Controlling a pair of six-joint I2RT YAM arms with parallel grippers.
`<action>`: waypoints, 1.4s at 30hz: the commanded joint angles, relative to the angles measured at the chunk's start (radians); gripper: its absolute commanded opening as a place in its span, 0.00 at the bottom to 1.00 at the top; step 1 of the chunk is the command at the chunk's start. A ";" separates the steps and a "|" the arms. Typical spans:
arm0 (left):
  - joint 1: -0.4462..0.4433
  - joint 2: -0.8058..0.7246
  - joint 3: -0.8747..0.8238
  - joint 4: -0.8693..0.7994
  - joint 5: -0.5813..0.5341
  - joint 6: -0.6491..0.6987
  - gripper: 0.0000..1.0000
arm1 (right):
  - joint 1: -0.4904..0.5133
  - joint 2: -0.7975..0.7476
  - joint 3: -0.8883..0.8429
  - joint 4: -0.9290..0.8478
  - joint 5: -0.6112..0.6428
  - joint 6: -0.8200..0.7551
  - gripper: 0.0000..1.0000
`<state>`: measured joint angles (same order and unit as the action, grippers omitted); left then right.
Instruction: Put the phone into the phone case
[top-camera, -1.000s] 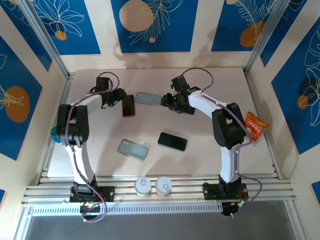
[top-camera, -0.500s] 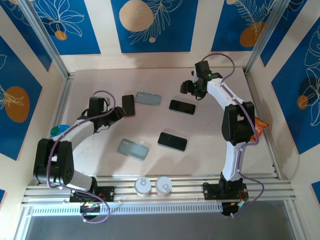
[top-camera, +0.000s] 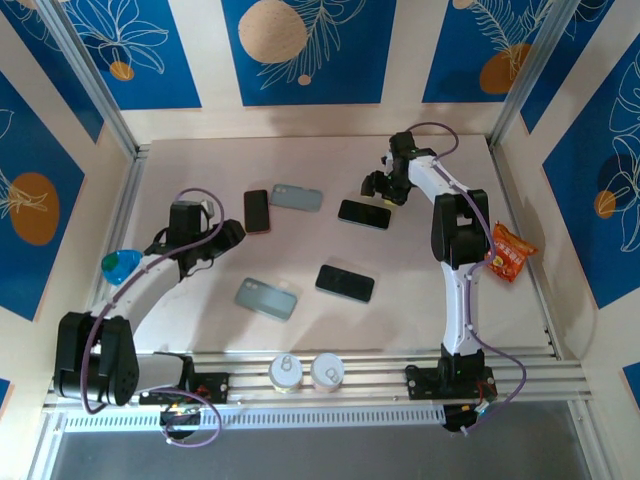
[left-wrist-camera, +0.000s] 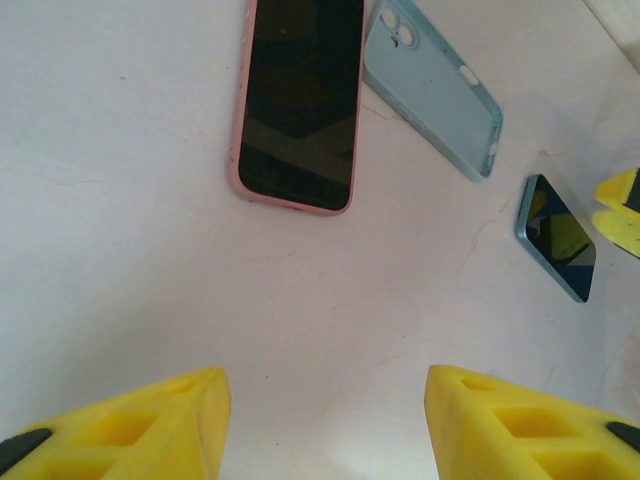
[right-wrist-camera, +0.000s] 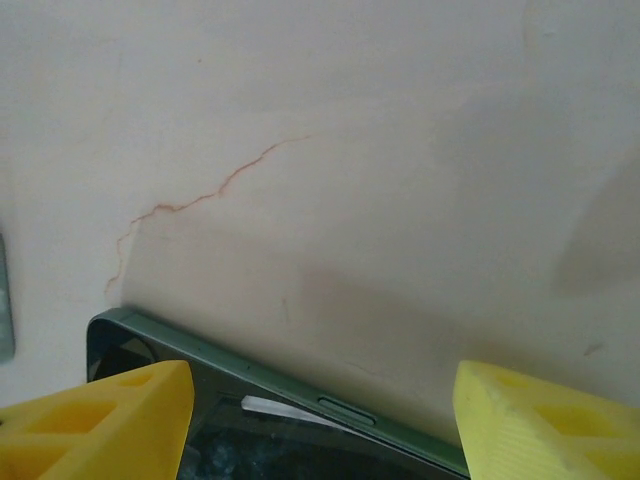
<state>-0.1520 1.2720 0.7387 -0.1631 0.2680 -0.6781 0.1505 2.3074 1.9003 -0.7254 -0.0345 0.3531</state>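
A phone in a pink case (top-camera: 257, 210) (left-wrist-camera: 298, 105) lies screen up at the back, and an empty light blue case (top-camera: 297, 197) (left-wrist-camera: 432, 85) is beside it. To their right lies a green-edged black phone (top-camera: 364, 213) (right-wrist-camera: 250, 375) (left-wrist-camera: 558, 236). Another black phone (top-camera: 345, 282) and a grey-blue case (top-camera: 267, 298) lie nearer the middle. My left gripper (top-camera: 230, 234) (left-wrist-camera: 325, 425) is open over bare table, short of the pink-cased phone. My right gripper (top-camera: 381, 190) (right-wrist-camera: 322, 420) is open, straddling the far edge of the green-edged phone with nothing held.
Two small white cans (top-camera: 286, 372) (top-camera: 326, 372) stand at the near edge between the arm bases. An orange snack bag (top-camera: 508, 252) lies by the right wall. A teal object (top-camera: 117, 265) sits at the left edge. Walls enclose the table (top-camera: 420, 320).
My left arm has pulled back toward the near left, away from the pink-cased phone. My right gripper came down toward the green-edged phone, which lies on the table, and now hovers at its far edge.
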 joint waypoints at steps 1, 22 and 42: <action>-0.005 -0.018 -0.016 -0.015 -0.012 0.008 0.55 | -0.008 -0.007 0.013 -0.014 -0.048 0.004 0.69; -0.006 -0.026 -0.065 0.037 0.012 -0.014 0.55 | 0.108 -0.298 -0.463 0.136 -0.073 0.114 0.69; -0.007 -0.022 -0.086 0.043 0.026 0.012 0.56 | 0.279 -0.167 -0.221 -0.025 0.309 -0.148 0.88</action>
<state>-0.1520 1.2453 0.6613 -0.1352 0.2806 -0.6781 0.4202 2.0995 1.6531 -0.6987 0.2428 0.2417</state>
